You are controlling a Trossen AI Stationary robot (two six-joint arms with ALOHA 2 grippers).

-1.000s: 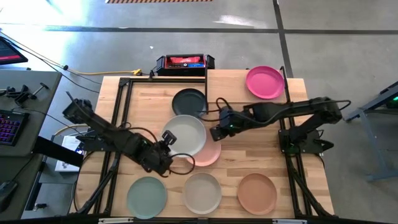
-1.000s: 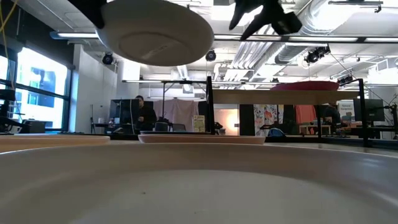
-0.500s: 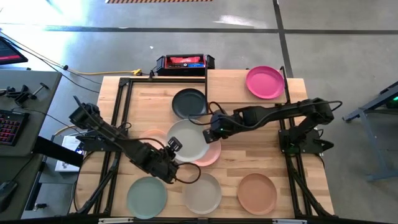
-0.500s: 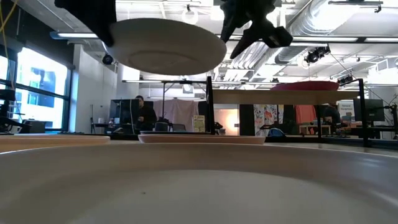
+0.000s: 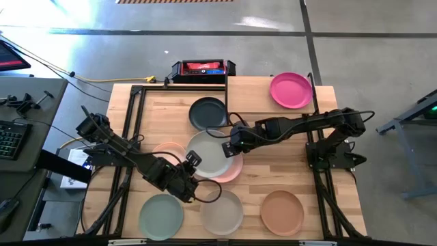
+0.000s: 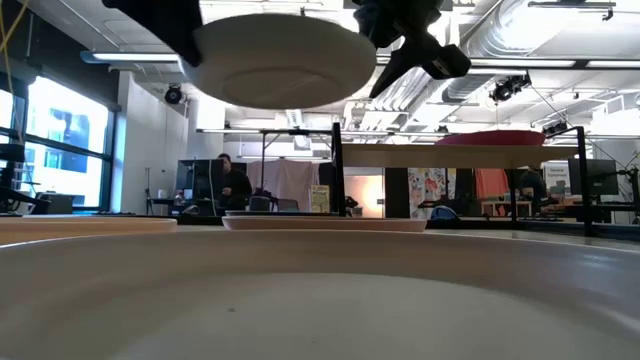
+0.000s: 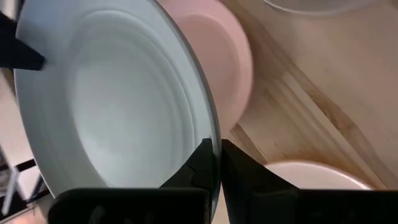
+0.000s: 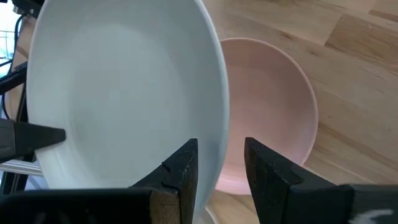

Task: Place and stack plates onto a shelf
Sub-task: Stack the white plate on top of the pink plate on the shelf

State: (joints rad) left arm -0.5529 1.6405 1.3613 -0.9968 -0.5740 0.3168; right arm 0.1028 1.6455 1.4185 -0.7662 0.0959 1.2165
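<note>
The white-grey plate (image 5: pixel 208 154) hangs lifted over the table's middle, above the pink plate (image 5: pixel 234 171) and beside the peach plate (image 5: pixel 166 150). My left gripper (image 5: pixel 190 161) is shut on its left-near rim. My right gripper (image 8: pixel 219 163) is open at the plate's opposite rim (image 8: pixel 222 134), one finger on each side of it; whether they touch does not show. In the low view the plate (image 6: pixel 285 60) floats high and almost level. The magenta plate (image 5: pixel 291 90) rests on the shelf (image 5: pixel 249 92) at the far right. The charcoal plate (image 5: pixel 207 113) lies flat on the table. My left gripper pinches the white-grey plate's rim (image 7: pixel 214 140) between its two fingers (image 7: pixel 200 168), one on the upper face and one beneath. The fingers come steeply down from the table's left-near side. The plate is lifted clear and close to level.
Sage green plate (image 5: pixel 162 216), beige-grey plate (image 5: pixel 222 212) and tan brown plate (image 5: pixel 282 212) lie along the near edge. A black-and-red box (image 5: pixel 202 68) sits past the far edge. The black frame posts (image 5: pixel 136 130) stand along the table's left and right sides.
My left gripper has carried the white-grey plate a little toward the table's right and near edge, uncovering the peach plate. My right gripper has moved left toward the plate until its open fingers stand around the rim.
</note>
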